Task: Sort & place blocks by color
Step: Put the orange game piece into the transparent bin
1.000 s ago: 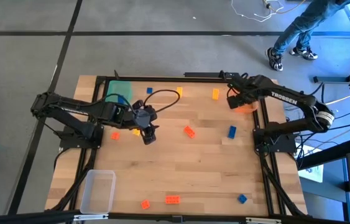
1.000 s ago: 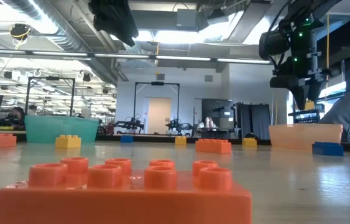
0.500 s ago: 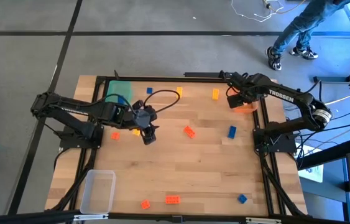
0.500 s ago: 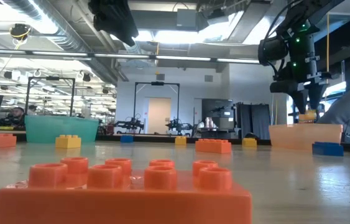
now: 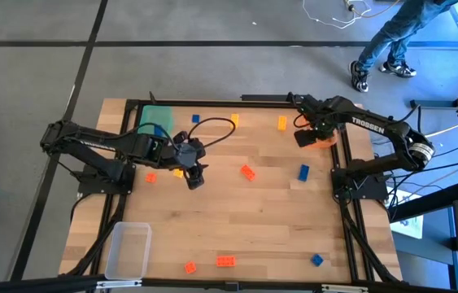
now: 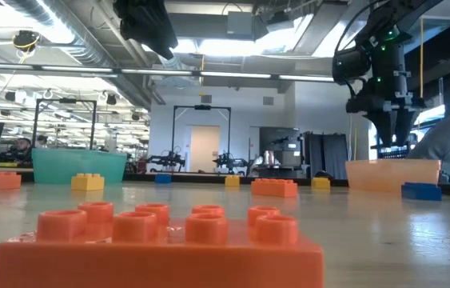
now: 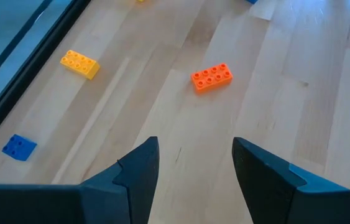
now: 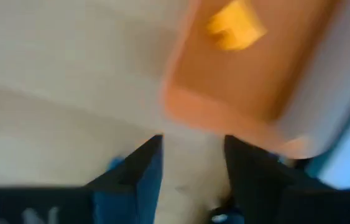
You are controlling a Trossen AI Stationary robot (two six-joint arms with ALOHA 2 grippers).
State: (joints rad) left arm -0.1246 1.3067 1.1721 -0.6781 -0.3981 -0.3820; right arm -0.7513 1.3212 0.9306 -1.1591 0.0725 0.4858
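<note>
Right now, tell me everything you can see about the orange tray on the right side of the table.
The orange tray is a shallow rectangular tub that looks like translucent plastic, pale orange with rounded corners. It sits flat on the wooden table by the far right edge, mostly hidden from above by the right arm. In the right wrist view a yellow-orange block lies inside it. The right gripper hangs just above it, fingers apart and empty, not touching the rim.

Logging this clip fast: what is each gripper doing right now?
Left gripper: open, empty, above the wooden table.
Right gripper: open, empty, at the orange plastic tray holding a yellow-orange brick.
</note>
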